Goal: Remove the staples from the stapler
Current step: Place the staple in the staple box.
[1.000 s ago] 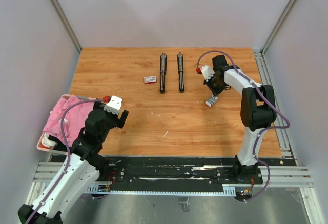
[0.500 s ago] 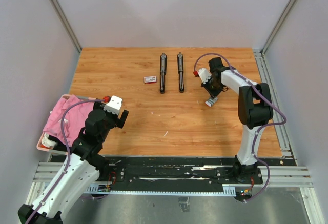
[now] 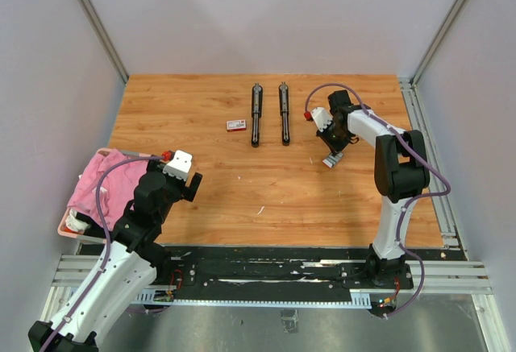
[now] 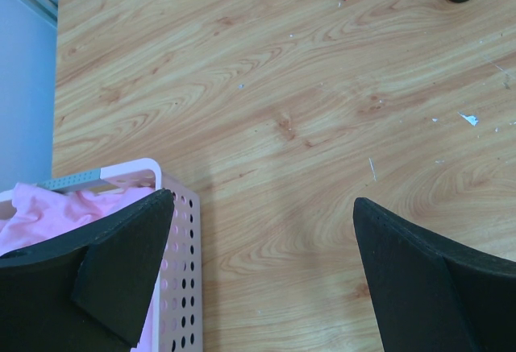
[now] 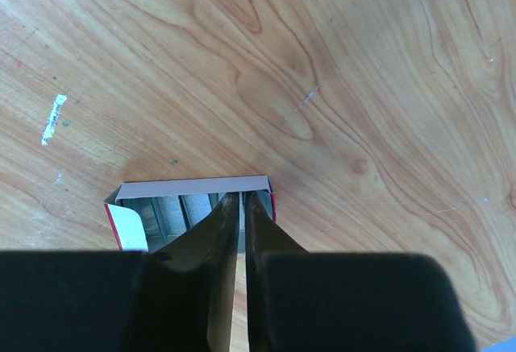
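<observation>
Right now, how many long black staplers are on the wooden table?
2. One long black stapler lies far back on the wooden table, right of the small red-and-white box. The other stapler lies parallel, just right of it. None seems hidden.

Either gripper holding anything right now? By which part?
Left gripper open, empty. Right gripper nearly shut, tips in the open box; a grip can't be told.
</observation>
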Action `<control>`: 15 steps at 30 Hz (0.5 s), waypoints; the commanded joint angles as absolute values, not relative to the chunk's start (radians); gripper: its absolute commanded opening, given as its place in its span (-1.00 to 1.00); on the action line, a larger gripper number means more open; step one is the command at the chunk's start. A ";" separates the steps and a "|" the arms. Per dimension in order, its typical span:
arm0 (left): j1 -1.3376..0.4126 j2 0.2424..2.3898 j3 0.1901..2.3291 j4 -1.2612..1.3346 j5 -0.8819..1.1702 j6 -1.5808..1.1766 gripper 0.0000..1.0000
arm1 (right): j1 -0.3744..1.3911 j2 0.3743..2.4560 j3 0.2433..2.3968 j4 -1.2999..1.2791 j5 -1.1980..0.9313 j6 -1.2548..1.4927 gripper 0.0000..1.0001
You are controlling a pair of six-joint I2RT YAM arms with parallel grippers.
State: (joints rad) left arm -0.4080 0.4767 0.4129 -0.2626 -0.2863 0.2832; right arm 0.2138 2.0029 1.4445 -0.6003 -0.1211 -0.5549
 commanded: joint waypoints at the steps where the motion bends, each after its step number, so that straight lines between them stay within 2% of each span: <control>1: -0.403 0.475 0.408 -0.223 -0.280 0.287 0.96 | 0.232 1.997 1.450 -0.606 -0.109 -0.555 -0.82; 15: -0.403 0.474 0.408 -0.223 -0.281 0.286 0.96 | 0.239 1.931 1.451 -0.601 -0.082 -0.554 -0.73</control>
